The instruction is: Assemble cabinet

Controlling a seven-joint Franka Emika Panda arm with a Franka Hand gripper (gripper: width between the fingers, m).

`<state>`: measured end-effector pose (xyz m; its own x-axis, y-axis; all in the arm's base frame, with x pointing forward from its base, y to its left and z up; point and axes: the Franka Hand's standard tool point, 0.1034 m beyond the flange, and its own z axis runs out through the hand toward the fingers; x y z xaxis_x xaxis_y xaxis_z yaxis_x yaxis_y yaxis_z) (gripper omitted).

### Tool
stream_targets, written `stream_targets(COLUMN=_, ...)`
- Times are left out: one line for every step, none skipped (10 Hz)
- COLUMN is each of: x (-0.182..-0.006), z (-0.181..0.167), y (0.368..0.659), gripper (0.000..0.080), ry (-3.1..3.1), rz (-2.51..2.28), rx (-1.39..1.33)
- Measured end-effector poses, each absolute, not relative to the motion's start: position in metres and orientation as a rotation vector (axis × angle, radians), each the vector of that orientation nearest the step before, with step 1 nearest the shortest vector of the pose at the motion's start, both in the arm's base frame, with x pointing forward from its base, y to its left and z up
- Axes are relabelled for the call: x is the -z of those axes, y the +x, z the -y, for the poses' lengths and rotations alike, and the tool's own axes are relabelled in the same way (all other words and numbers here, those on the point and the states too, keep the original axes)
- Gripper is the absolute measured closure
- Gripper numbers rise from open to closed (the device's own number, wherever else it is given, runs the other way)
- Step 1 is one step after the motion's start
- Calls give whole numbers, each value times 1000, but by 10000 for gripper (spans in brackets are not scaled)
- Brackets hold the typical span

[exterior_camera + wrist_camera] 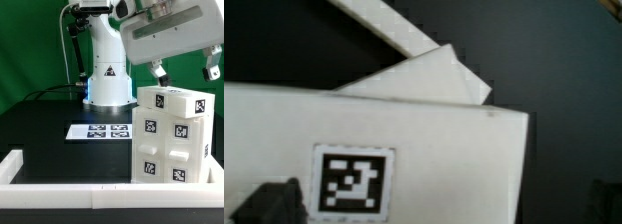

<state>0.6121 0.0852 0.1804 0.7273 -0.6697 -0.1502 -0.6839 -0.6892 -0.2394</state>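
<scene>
The cabinet (175, 135) is a tall white boxy shell with square black-and-white tags on its front and side. It stands upright on the black table at the exterior view's right. My gripper (183, 72) hangs just above its top, open and empty, with one finger over the top's surface. In the wrist view the cabinet's top face (438, 150) with one tag (354, 180) fills the lower part. One dark finger (269, 205) shows at the edge, off the surface. A lower white part of the cabinet (429, 75) juts out beyond the top face.
The marker board (102, 130) lies flat on the table in front of the robot base (108, 85). Long white border rails run along the front (70, 193) and the exterior view's left (12, 165). A rail also shows in the wrist view (393, 30).
</scene>
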Motion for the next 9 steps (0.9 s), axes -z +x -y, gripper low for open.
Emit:
stream_targets(x=-183, z=-83, y=614, gripper=2, ry=-2749, rz=-861, rx=-64)
stream_targets(x=-183, z=-81, y=616, gripper=2, ry=-2831, rz=-632, rx=-45)
stream_targets(x=-183, z=-81, y=616, gripper=2, ry=-2888, rz=-451, rx=-27)
stream_targets(x=-183, z=-83, y=615, gripper=2, ry=-2932, rz=-306, rx=-10)
stream_targets(x=-182, z=-83, y=616, gripper=2, ry=-2943, rz=-212, rx=29)
stream_targets(x=-181, z=-81, y=616, gripper=2, ry=-2948, rz=-142, rx=35)
stream_targets(x=-181, z=-80, y=616, gripper=2, ry=-2953, rz=-24, rx=46)
stream_targets(x=-180, z=-80, y=616, gripper=2, ry=-2960, rz=96, rx=59)
stream_targets(x=-179, z=-81, y=617, gripper=2, ry=-2983, rz=246, rx=82)
